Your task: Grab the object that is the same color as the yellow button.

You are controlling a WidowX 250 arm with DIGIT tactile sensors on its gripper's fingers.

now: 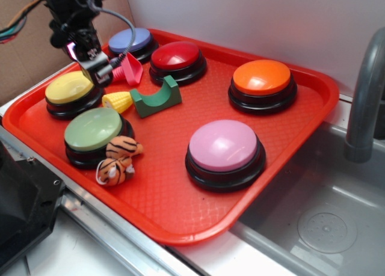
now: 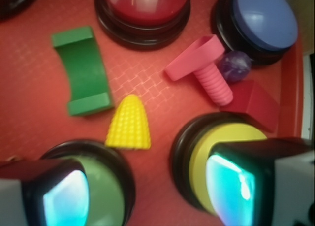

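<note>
Exterior view:
Tray: a red tray [image 1: 289,162] holds every button and toy, so the target lies among clutter.
Corn cob: the yellow corn cob [image 1: 118,100] lies on its side between the yellow button [image 1: 70,88] and the green arch block [image 1: 156,98], touching or almost touching the block.
Gripper: the gripper [image 1: 96,68] hangs above the gap beside the yellow button, near the cob but not on it.

Wrist view:
Corn cob: it [image 2: 129,123] sits ahead of the two fingers [image 2: 64,199], tip pointing away, not yet placed for a descent.
Fingers: spread wide, holding nothing.
Neighbours: the pink screw [image 2: 206,71] lies clear; the arch block [image 2: 83,71] is close, likely the crowding risk.
</note>
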